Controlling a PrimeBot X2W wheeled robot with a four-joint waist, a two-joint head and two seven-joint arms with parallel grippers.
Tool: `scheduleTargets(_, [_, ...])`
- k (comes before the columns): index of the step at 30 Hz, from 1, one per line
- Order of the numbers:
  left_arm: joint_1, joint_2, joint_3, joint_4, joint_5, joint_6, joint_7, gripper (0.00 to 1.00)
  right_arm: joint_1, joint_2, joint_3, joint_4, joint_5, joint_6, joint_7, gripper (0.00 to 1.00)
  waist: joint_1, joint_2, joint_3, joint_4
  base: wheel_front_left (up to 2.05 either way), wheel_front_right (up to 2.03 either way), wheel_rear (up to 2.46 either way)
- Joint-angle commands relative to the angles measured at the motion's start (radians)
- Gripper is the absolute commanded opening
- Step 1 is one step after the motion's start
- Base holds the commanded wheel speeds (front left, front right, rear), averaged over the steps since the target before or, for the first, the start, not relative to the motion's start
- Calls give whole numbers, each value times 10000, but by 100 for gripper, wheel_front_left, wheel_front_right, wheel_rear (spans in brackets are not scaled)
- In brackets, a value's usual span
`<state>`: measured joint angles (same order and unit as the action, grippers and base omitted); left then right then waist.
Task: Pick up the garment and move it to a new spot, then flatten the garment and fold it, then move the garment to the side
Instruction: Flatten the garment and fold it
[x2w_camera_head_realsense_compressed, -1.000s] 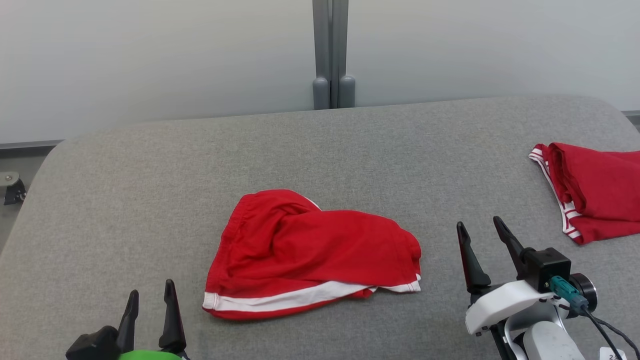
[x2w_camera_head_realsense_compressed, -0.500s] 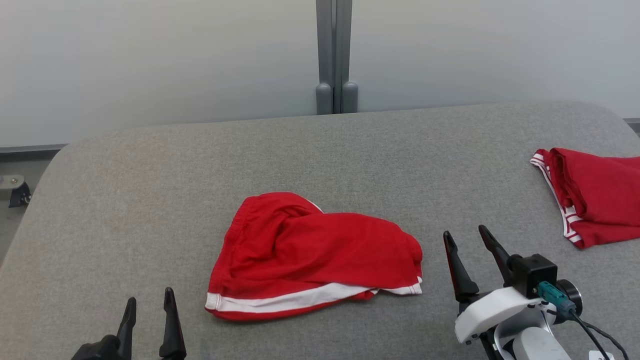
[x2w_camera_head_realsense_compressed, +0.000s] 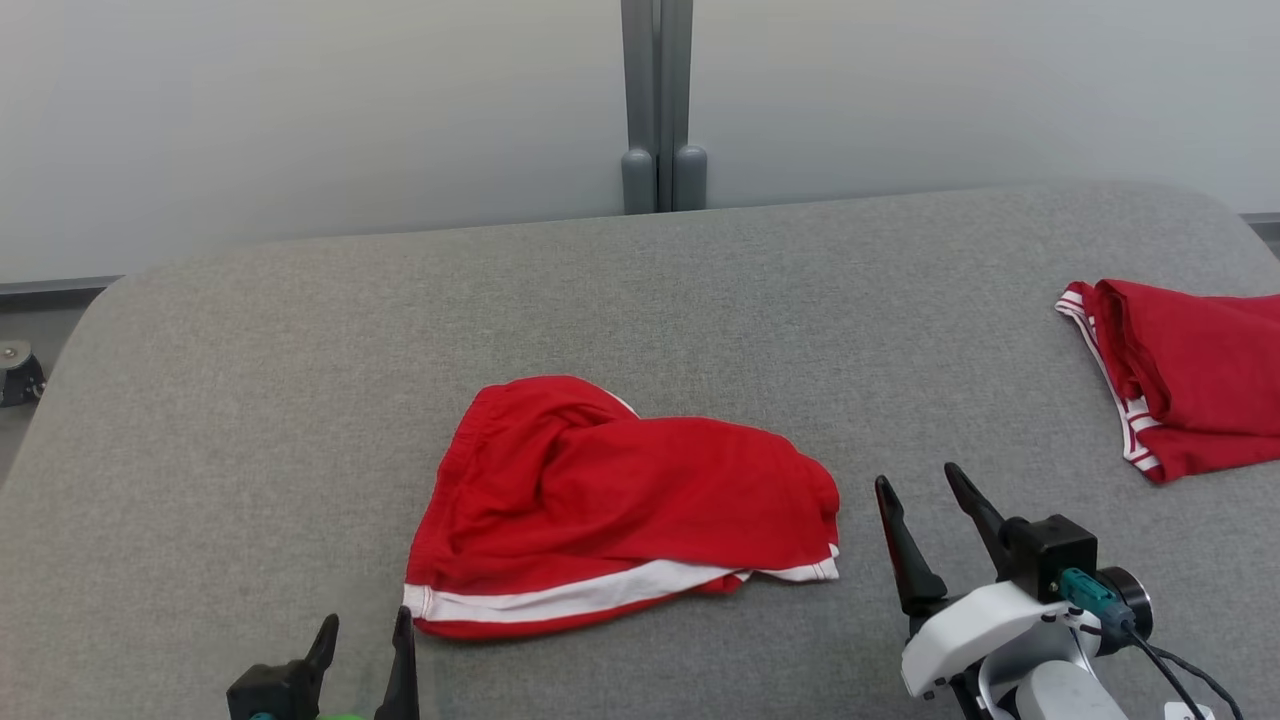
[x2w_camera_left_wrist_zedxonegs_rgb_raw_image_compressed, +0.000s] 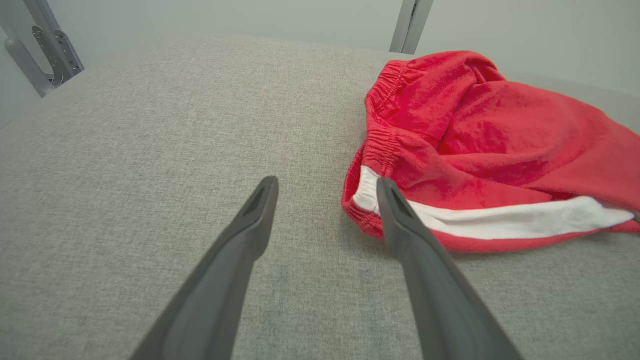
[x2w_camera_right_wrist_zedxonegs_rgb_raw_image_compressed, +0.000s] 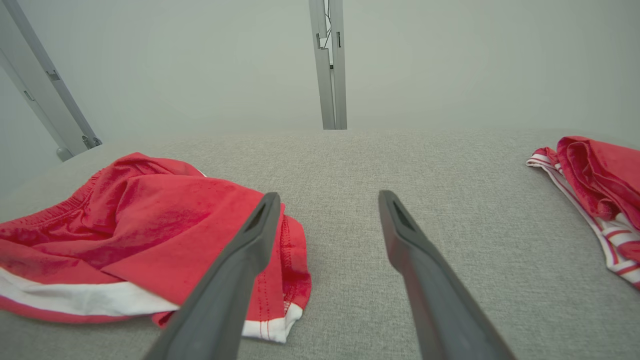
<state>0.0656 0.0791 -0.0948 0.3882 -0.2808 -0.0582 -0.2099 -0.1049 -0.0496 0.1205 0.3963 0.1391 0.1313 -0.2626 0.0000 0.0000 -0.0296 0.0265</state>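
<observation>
This looks like a robot test lab: behind the grey cloth-covered table (x2w_camera_head_realsense_compressed: 700, 290) stand bare pale panels (x2w_camera_head_realsense_compressed: 300, 120) joined by a grey metal post (x2w_camera_head_realsense_compressed: 657, 100), and metal frame struts (x2w_camera_left_wrist_zedxonegs_rgb_raw_image_compressed: 45, 55) rise off the table's left end.

The red garment (x2w_camera_head_realsense_compressed: 620, 500) (shorts, with an elastic waistband and a white stripe along the near edge) lies crumpled in the middle of the grey worktop (x2w_camera_head_realsense_compressed: 250, 380).
</observation>
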Motion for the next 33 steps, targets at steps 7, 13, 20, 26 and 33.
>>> scheduleTargets(7, [-890,328,-450,820,188,-299,482,100,-186,-20,80,276,-39,-12,42,100,0,0,319,-296,0,0,0])
scheduleTargets(13, [-1269,363,-537,1170,79,-370,357,100,-262,-20,35,447,-152,-12,83,100,0,0,561,-426,0,0,0])
scheduleTargets(20, [-1484,366,-750,1416,-13,-465,315,56,-237,-22,-63,562,-402,-12,174,100,0,0,711,-412,0,0,0])
scheduleTargets(26, [-1552,390,-937,1464,-65,-528,387,29,-190,-143,64,705,-543,-12,314,100,0,0,793,-324,0,0,0])
scheduleTargets(33, [-1652,413,-1110,1390,-152,-556,328,0,-94,-575,830,868,-396,-12,558,100,0,0,908,-208,0,0,0])
